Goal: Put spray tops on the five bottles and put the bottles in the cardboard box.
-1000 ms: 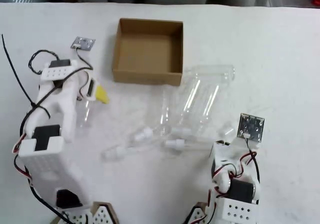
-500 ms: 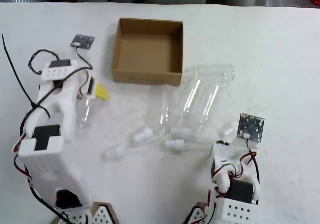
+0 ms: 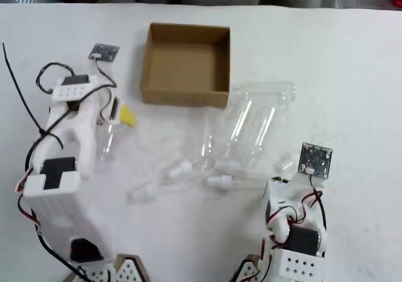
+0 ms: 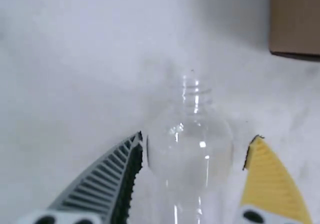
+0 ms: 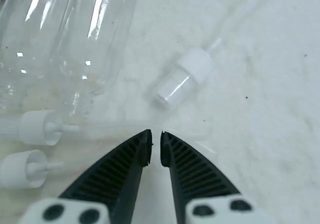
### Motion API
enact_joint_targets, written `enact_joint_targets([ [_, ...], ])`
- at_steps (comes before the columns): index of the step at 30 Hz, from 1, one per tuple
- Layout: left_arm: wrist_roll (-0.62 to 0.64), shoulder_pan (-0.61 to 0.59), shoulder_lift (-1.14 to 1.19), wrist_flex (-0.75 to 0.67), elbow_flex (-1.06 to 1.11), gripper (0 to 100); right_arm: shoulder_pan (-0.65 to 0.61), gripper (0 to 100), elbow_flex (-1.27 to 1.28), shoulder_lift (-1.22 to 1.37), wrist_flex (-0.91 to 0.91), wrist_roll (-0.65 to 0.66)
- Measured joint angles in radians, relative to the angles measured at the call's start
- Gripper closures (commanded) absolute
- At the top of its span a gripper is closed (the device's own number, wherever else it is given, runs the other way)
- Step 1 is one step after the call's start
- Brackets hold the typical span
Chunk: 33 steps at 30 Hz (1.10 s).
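left gripper (image 4: 197,138) stands over a clear bottle (image 4: 191,151) lying on the table (image 3: 352,68) left of the cardboard box (image 3: 185,97), jaws spread, one on each side of the bottle's shoulder. the grey jaw sits at the glassy wall, and the yellow one appears to stand slightly clear, though glare makes contact hard to confirm. the bottle's threaded neck is bare and points away from the wrist. the box holds nothing. right of it, the other bottles (image 3: 251,122) lie close together, three side by side, necks toward the arms, and one crosswise behind, with loose spray tops (image 3: 182,168) just below them. right gripper (image 5: 155,141) rests low over the table, jaws drawn almost together on nothing, a white spray top (image 5: 182,79) near its tips. judged step: securing the first bottle, no top fitted. next move calls for closing squarely on the shoulder, since the round wall could roll or slip out, while the right arm must spread its jaws to take a top.
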Motion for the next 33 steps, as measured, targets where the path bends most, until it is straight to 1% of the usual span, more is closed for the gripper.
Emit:
enact_joint_targets([
  [5,0.018,-0.002,0.048,0.011,-0.038,67,0.000,97.8,0.000,0.000,0.000,0.000],
  [12,0.021,0.000,0.175,0.129,-0.221,67,0.000,97.8,0.000,0.000,0.000,0.000],
  [13,0.021,0.000,0.186,0.143,-0.241,69,0.000,97.8,0.000,0.000,0.000,0.000],
  [15,0.021,0.000,0.204,0.157,-0.264,74,0.000,97.8,0.000,0.000,0.000,0.000],
  [19,0.023,0.002,0.209,0.161,-0.272,91,0.000,97.8,0.000,0.000,0.000,0.000],
  [21,-0.008,0.003,0.209,0.161,-0.273,91,0.000,97.8,0.000,0.000,0.000,0.000],
  [25,-0.129,0.015,0.209,0.190,-0.275,91,0.000,97.8,0.000,0.000,0.000,0.000],
  [33,-0.155,0.015,0.209,0.204,-0.275,91,0.000,97.4,0.000,0.000,0.000,0.000],
])
